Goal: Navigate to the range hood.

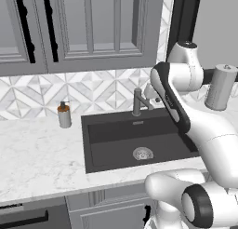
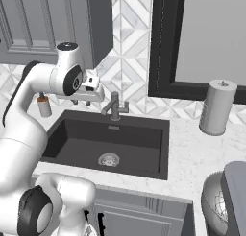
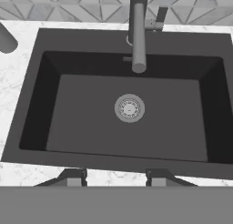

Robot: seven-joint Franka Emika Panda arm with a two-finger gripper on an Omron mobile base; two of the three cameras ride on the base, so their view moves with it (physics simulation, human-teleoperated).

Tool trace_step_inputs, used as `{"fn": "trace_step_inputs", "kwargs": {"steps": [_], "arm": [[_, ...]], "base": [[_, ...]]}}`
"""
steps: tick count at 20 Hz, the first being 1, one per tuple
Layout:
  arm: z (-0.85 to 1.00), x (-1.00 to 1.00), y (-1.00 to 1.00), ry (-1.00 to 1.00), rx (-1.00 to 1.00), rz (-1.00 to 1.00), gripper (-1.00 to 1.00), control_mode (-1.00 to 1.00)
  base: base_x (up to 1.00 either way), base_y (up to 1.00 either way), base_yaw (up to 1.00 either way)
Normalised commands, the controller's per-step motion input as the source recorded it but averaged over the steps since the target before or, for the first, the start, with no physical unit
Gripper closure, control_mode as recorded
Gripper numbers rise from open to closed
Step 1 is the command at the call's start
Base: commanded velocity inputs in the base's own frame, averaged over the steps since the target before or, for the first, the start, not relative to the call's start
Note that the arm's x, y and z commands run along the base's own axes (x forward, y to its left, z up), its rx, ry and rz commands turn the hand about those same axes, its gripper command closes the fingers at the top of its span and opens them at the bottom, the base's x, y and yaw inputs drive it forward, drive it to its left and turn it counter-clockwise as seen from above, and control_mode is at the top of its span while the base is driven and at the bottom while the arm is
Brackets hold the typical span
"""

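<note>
Jaws (image 3: 115, 177) spread wide over the matte black rectangular sink (image 3: 27, 109), its round steel drain (image 3: 129, 108) dead centre, brushed faucet (image 3: 138, 32) at twelve o'clock.

Glossy white rounded arm (image 1: 209, 130) segments with dark joint bands.

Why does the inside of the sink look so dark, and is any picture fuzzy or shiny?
Hand view: the sink is simply black, its back wall darkest under the faucet; edges sharp. Left base view: flat even light, no glare on the marble counter. Right base view: the paper towel roll is evenly lit, nothing blurred.
</note>
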Motion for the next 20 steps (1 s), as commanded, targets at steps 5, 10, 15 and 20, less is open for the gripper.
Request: {"fn": "trace_step_inputs", "kwargs": {"steps": [5, 10, 15, 20], "arm": [[0.0, 0.0, 0.0, 0.0, 0.0, 0.0, -1.0, 1.0], [0.0, 0.0, 0.0, 0.0, 0.0, 0.0, -1.0, 1.0], [0.0, 0.0, 0.0, 0.0, 0.0, 0.0, -1.0, 1.0], [0.0, 0.0, 0.0, 0.0, 0.0, 0.0, -1.0, 1.0]], "base": [[-0.01, 0.0, 0.0], [-0.77, 0.0, 0.0], [-0.28, 0.0, 0.0], [-0.13, 0.08, 0.16]]}}
